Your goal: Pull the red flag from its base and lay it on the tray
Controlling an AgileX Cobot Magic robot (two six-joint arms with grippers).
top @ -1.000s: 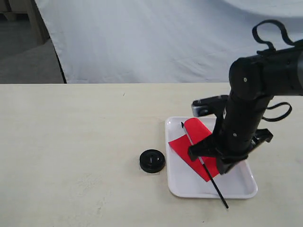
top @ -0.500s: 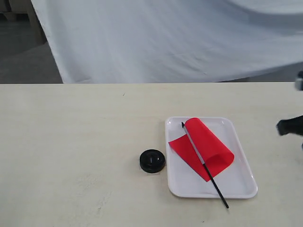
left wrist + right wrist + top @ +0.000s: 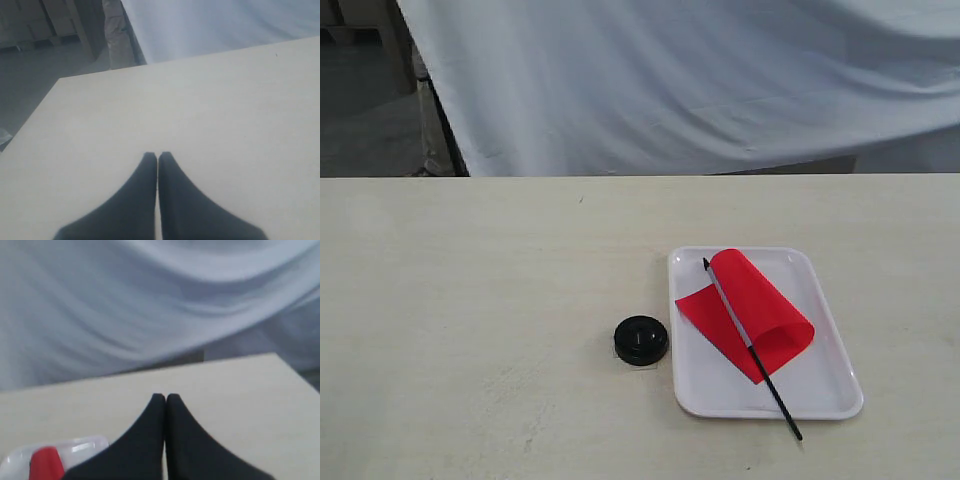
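Observation:
The red flag [image 3: 752, 308] lies curled over on the white tray [image 3: 825, 290], its thin black pole running diagonally with the lower end poking over the tray's near rim. The black round base [image 3: 641, 340] sits on the table just left of the tray, with nothing in it. Neither arm shows in the exterior view. My left gripper [image 3: 157, 156] is shut over bare table, holding nothing. My right gripper [image 3: 165, 397] is shut too, with a corner of the tray [image 3: 75, 446] and a bit of the red flag [image 3: 46, 462] beside its fingers.
A pale wooden table [image 3: 470, 300] carries everything, backed by a white cloth drape [image 3: 670, 80]. The table's far edge and a dark floor with wooden furniture [image 3: 45, 25] show in the left wrist view.
The right arm stood over the tray and flag one second ago. It has withdrawn to the right and out of the exterior view, leaving the flag lying on the tray.

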